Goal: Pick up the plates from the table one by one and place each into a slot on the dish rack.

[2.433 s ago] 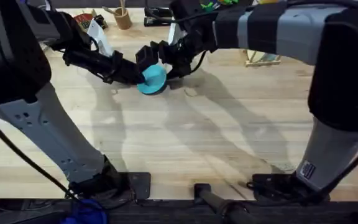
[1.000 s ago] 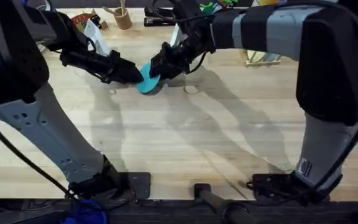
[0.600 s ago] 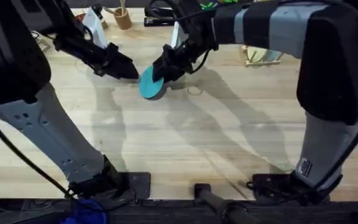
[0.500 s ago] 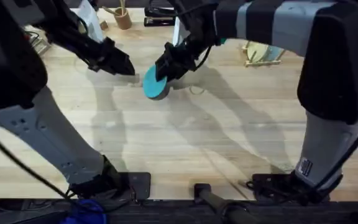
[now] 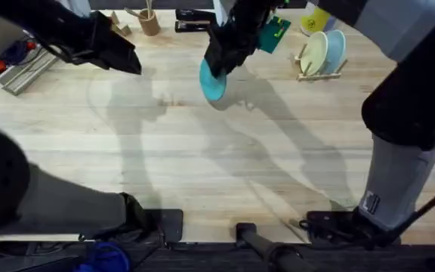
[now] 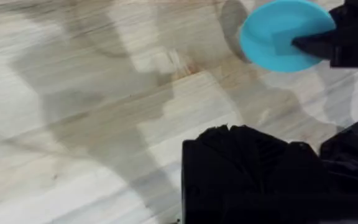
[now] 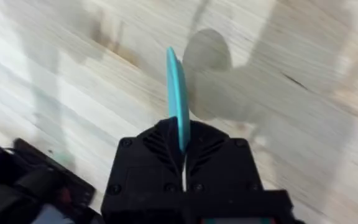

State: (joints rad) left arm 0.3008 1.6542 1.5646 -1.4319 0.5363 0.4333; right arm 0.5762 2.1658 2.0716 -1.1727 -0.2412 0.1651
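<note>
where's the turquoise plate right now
In the overhead view the turquoise plate hangs edge-on in the right gripper, above the table near its far middle, left of the dish rack.

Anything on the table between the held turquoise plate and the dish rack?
No. Overhead, bare table separates the turquoise plate from the dish rack.

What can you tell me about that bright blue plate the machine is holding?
The turquoise plate is small, round and plain, seemingly smooth plastic. The right tool pinches its rim, holding it on edge above the table, where its shadow falls. In the right wrist view it looks like a thin upright sliver. Nothing else touches it; the dish rack stands off to one side.
</note>
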